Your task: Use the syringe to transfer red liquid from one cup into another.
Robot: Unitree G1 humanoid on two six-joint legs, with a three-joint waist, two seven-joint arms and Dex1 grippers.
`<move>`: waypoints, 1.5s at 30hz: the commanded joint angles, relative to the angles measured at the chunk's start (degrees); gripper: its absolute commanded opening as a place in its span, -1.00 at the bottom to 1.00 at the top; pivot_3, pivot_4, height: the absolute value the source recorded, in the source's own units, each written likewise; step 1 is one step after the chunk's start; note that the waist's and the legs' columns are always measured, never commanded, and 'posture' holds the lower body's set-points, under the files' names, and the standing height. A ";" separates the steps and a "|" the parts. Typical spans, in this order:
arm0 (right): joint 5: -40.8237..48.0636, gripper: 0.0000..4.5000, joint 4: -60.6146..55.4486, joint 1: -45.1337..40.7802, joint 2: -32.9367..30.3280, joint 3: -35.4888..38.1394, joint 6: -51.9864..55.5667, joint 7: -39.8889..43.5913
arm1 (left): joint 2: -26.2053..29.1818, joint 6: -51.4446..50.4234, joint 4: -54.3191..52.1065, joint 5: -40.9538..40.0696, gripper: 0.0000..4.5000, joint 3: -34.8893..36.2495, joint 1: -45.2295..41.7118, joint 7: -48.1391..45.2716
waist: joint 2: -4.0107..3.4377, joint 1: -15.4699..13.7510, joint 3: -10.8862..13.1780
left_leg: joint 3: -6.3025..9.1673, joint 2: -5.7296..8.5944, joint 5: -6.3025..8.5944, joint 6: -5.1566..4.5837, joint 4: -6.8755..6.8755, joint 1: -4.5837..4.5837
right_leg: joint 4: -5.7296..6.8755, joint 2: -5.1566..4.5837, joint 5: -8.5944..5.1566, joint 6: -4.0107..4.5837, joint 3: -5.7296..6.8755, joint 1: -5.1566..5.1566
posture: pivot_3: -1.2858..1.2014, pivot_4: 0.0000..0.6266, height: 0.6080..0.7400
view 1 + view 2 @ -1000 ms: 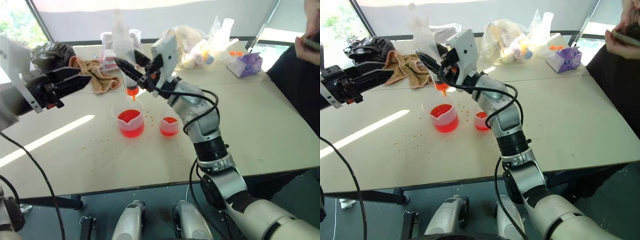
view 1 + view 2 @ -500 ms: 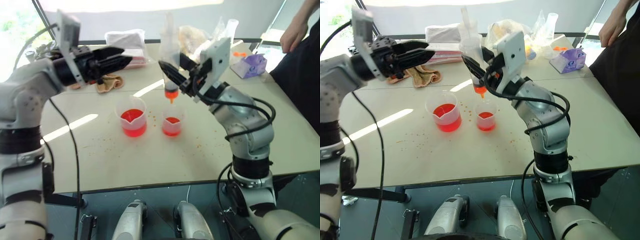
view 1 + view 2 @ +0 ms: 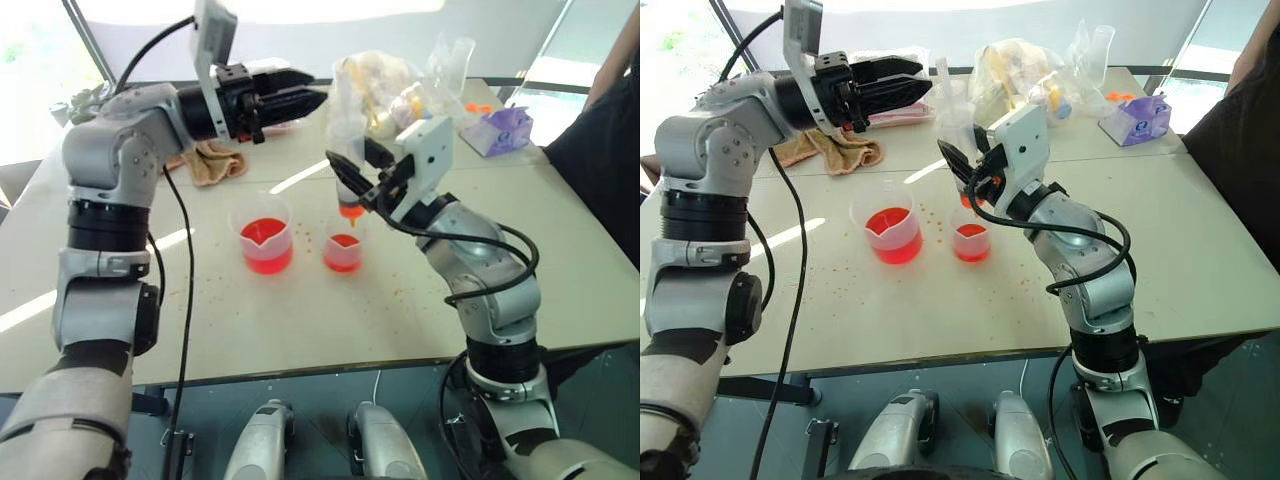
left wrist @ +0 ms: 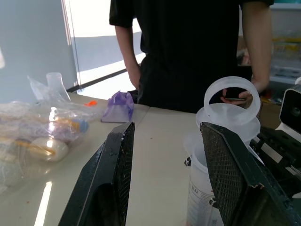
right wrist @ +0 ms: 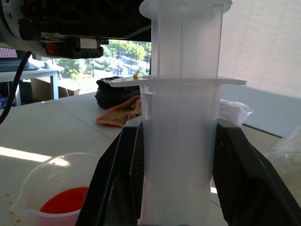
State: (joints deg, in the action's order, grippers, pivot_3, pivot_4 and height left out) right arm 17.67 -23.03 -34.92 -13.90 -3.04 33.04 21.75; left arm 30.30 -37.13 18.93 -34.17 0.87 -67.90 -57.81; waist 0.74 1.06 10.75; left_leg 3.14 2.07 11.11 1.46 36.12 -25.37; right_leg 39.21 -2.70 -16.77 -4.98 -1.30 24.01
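**Syringe held over smaller cup; left gripper level with plunger**

Since the earlier frame, the left gripper (image 3: 310, 97) has swung in from the far left of the table and now sits beside the plunger top, fingers partly open and holding nothing. Over the same interval the right gripper (image 3: 352, 178) has carried the syringe (image 3: 347, 160) rightward, from above the larger cup (image 3: 264, 235) to above the smaller cup (image 3: 342, 246). That gripper is clenched on the syringe barrel, which stands upright with its orange tip just over the smaller cup's mouth. Both cups hold red liquid (image 3: 265, 251) and stand side by side near the table (image 3: 560, 260) centre. Small red droplets are scattered around them. A tan cloth (image 3: 210, 162) lies at the far left.
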 commanded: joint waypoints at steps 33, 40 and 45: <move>0.20 -0.38 -1.15 0.34 -0.27 0.40 -2.56 0.51 | -5.25 -2.42 -3.49 2.91 -0.33 -1.58 1.28 -3.95 | 0.00 -0.02 0.00 | 0.02 0.00 0.00 -0.01 0.03 0.01 | 0.01 0.01 0.00 0.00 0.00 -0.04 | 0.03 -0.52 0.94; 0.69 -0.38 -2.48 -0.97 -0.30 0.60 -0.48 -0.23 | -5.53 -2.67 -4.29 4.02 -0.99 -2.98 3.21 -4.63 | 0.00 -0.02 0.00 | 0.03 0.00 0.00 -0.01 0.03 0.01 | 0.01 0.01 0.00 0.00 0.00 -0.04 | 0.03 -0.52 0.94; 0.89 -0.38 -2.52 -1.64 0.10 0.73 -0.11 -0.45 | -5.65 -2.94 -5.10 4.54 -0.99 -3.45 3.90 -5.03 | 0.00 -0.05 0.00 | 0.03 0.00 0.00 -0.01 0.04 0.01 | 0.01 0.01 0.00 0.00 0.00 -0.04 | 0.03 -0.52 0.94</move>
State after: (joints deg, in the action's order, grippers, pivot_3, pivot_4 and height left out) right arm 17.74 -21.70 -33.18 -14.47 -3.20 34.52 21.89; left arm 25.27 -39.44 15.95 -29.71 0.27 -64.53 -61.12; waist 0.74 1.01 10.75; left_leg 3.17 2.08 11.12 1.45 36.16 -25.36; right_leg 39.22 -2.69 -16.77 -4.99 -1.29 23.97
